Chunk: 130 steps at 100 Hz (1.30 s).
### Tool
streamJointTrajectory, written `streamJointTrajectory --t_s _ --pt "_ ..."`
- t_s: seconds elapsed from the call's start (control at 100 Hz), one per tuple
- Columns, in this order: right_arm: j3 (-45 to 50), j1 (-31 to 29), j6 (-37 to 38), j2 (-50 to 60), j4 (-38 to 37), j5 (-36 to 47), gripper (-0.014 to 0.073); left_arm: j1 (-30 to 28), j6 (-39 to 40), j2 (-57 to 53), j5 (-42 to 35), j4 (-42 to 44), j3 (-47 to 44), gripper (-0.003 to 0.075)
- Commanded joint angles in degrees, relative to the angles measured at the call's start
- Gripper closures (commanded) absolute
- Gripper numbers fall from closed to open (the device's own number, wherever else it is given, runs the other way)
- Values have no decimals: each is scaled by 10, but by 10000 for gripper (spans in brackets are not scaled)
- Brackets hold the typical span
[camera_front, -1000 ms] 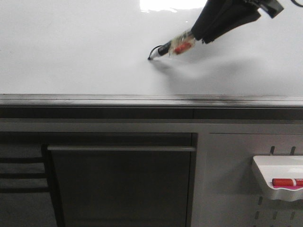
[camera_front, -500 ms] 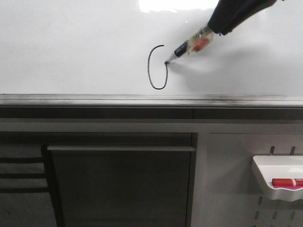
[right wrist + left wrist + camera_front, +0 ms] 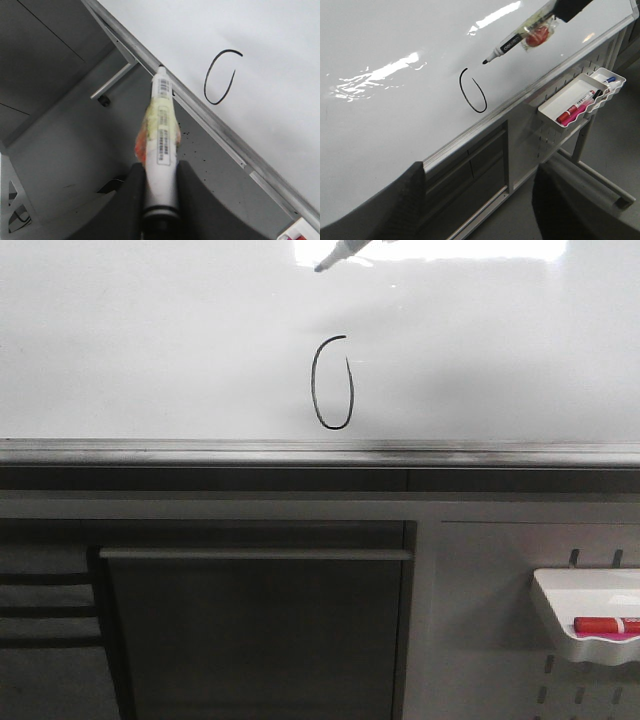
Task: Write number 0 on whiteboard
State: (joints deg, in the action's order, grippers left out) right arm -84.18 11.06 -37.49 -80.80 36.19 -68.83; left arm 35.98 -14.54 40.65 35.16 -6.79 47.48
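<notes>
Item: marker (image 3: 161, 135), light, stiff, slick-barrelled, clamped mid-barrel in my right gripper (image 3: 159, 187), tip off the whiteboard (image 3: 150, 350) above the number 0 (image 3: 333, 383) (left gripper's state I cannot tell); I'd grip no lower.

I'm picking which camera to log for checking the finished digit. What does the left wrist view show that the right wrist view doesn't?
Only the left wrist view shows the whole white tray with its pens and the marker tip hanging off the board beside the number 0. Both views show the right gripper with its jaws clamped on the marker. Both show the 0 on the whiteboard, unclosed at one end.
</notes>
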Motion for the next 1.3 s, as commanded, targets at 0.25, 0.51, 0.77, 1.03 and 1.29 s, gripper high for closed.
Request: streamJointTrajectory --t_s 0.25,0.51,0.77,1.03,1.29 --pt "58 -4 -1 92 12 -31 609 15 -84 127 61 -19 63 292" --pt "61 29 -24 92 1 -58 609 107 -170 254 107 -21 152 292" --pt "62 124 -24 92 -62 -58 609 125 -194 315 125 -21 217 292" --pt "62 178 -32 92 -70 -58 609 125 -287 318 128 -99 219 292" --pt "62 203 -42 101 -69 -58 609 125 -296 318 158 -108 219 292"
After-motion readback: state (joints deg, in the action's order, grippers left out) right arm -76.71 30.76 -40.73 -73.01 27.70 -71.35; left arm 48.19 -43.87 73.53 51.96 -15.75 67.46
